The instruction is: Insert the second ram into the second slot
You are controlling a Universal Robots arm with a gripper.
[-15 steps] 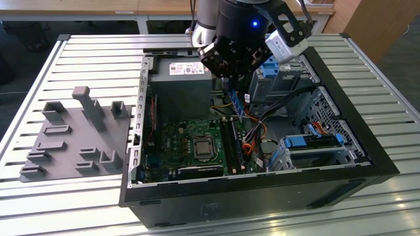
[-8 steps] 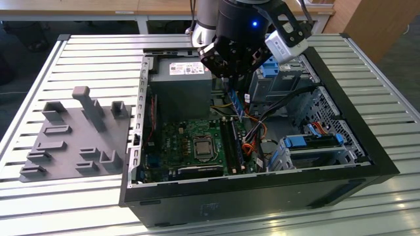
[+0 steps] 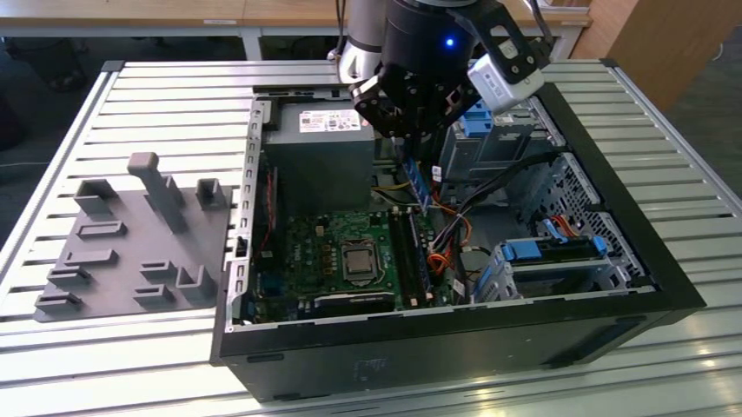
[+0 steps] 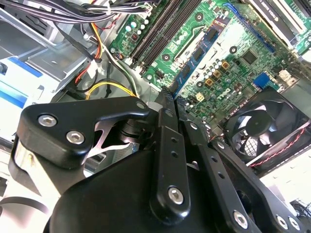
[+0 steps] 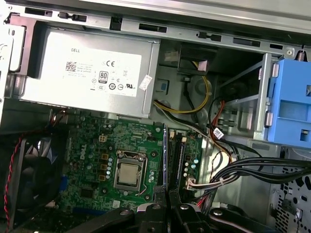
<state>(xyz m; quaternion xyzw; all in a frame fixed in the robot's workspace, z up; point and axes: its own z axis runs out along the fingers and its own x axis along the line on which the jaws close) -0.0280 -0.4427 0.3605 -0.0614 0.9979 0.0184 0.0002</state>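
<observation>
Pincer point(image 4: 172, 97) with second ram point(image 3: 413, 181) — slatted table point(image 3: 174, 95)

- A slatted pale-grey metal table point(image 3: 162, 104) spreads across the exterior view.
- Beyond the table's far edge stands a wooden desk point(image 3: 174, 10) on a white frame.
- Past the table's far corner, at the exterior view's right, rises a wooden panel point(image 3: 661, 43).
- Dark floor point(image 3: 710, 109) shows beside the table there.
- Even light leaves a pale sheen on the table's near slats.
</observation>
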